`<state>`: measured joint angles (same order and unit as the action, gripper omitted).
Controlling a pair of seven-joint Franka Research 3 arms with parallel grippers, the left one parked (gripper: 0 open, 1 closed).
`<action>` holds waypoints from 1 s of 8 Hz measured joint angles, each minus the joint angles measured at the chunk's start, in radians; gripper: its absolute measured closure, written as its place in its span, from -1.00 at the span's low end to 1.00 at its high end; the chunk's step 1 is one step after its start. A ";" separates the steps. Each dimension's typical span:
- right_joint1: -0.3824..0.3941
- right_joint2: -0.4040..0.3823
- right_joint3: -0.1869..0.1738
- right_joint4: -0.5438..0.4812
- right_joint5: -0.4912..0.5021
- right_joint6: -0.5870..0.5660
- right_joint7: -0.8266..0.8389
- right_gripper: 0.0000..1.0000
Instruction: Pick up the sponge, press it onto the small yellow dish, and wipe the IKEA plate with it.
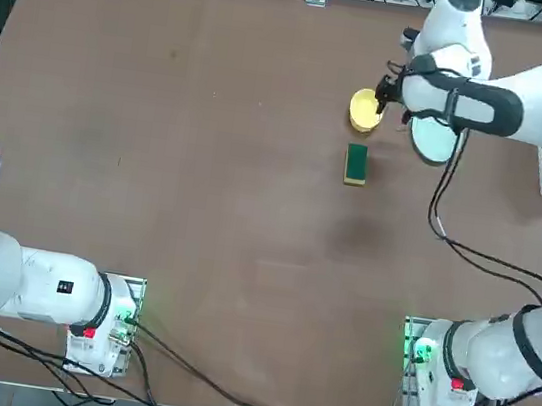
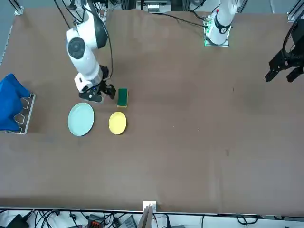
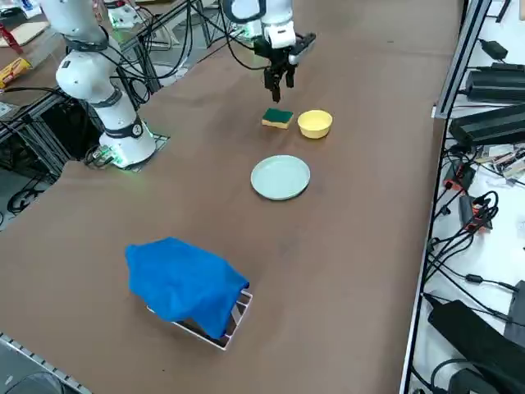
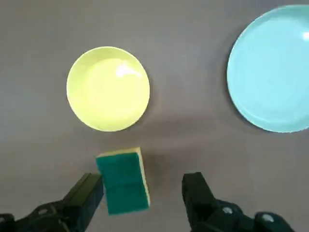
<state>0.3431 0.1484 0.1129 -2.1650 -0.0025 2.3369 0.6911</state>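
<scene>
Top: sponge (image 1: 356,164) lies on the tabletop (image 1: 203,183) just beside the dish (image 1: 365,110); plate (image 1: 431,140) partly under the arm.
Wrist: right tool (image 4: 145,193) wide open, empty, sponge off-centre between the fingers. Centre it, then descend.

White right arm reaching far across the table, wrist bent down, black two-finger right gripper (image 4: 143,193) pointing downward above the tabletop, fingers (image 4: 199,193) spread wide, empty

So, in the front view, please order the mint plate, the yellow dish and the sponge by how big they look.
1. IKEA plate, largest.
2. small yellow dish, a little smaller.
3. sponge, clearly smallest.
All three lie close together, so distance hardly matters.
</scene>
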 joint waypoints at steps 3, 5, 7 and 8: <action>0.003 0.061 0.000 0.001 0.000 0.029 0.145 -1.00; 0.017 0.078 -0.001 0.012 0.000 0.036 0.173 -1.00; 0.074 0.093 0.000 0.036 0.000 0.041 0.178 -1.00; 0.103 0.113 0.000 0.055 0.000 0.041 0.178 -1.00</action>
<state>0.4461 0.2614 0.1131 -2.1101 -0.0029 2.3782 0.8688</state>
